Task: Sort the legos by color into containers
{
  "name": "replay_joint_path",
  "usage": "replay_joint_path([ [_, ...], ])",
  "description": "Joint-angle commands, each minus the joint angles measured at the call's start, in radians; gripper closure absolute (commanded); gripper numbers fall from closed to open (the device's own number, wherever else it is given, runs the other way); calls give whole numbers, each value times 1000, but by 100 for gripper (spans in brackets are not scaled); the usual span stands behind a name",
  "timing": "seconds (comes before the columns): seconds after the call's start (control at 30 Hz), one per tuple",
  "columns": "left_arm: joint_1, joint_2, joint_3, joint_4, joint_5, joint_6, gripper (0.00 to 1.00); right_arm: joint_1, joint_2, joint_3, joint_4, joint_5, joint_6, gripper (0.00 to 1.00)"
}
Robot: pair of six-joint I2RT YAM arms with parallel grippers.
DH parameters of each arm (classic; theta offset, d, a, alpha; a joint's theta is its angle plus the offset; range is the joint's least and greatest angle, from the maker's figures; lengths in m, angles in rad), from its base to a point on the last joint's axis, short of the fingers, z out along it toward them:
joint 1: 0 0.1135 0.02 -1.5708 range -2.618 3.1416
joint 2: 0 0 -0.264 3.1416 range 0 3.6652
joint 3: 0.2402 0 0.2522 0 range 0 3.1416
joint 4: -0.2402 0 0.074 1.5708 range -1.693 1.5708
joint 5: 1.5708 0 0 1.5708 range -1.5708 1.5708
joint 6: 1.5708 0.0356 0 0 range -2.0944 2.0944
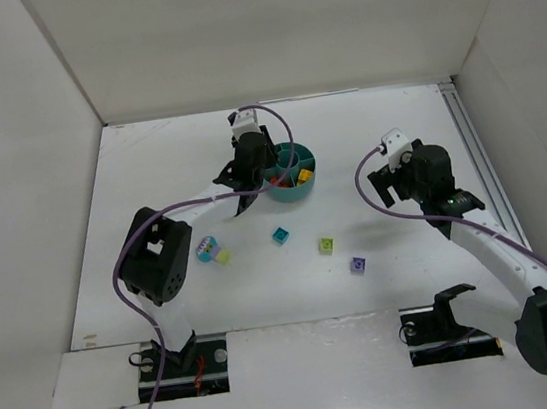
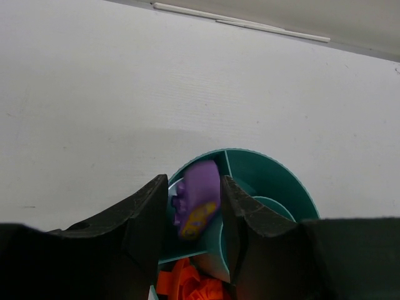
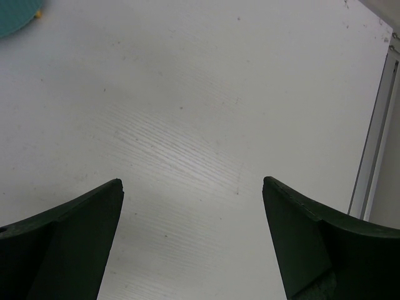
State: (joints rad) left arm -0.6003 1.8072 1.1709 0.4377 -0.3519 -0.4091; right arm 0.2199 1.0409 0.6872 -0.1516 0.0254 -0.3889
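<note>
Overhead, the left gripper (image 1: 265,173) sits at the left rim of the teal dish (image 1: 299,197), and the right gripper (image 1: 380,186) hangs well apart from it over the table (image 1: 147,161). On the table lie one teal brick (image 1: 280,235), one lime brick (image 1: 326,246), one loose purple brick (image 1: 359,265) and a small cluster (image 1: 211,250) too tight to count.

From the left wrist, the fingers (image 2: 144,219) release one purple brick (image 2: 199,194), yellow-marked. Its long axis runs along the fingers toward the dish's far rim, above a wedge section. Orange bricks (image 2: 187,284) lie in the neighbouring wedge.

From the right wrist, the fingers (image 3: 69,231) are spread wide over the table.
</note>
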Motion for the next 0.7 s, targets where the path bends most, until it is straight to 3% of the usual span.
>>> replay_joint_path([
  [0.0,4,-45,-25,33,-6,-4,64,-10,-1,11,50,-19,-1,3],
  [0.3,4,-84,-60,33,-6,-4,61,-19,-21,2,50,-38,-1,3],
  [0.47,4,-181,-70,33,-6,-14,48,-19,-31,2,50,-125,-11,2],
  [0.6,4,-275,-80,-10,-6,-5,31,-2,1,12,-49,-194,62,2],
  [0.63,4,-295,-80,-22,4,-5,13,12,1,12,-63,-194,80,3],
  [0.67,4,-311,-80,-77,14,-5,2,30,1,-4,-63,-185,81,3],
])
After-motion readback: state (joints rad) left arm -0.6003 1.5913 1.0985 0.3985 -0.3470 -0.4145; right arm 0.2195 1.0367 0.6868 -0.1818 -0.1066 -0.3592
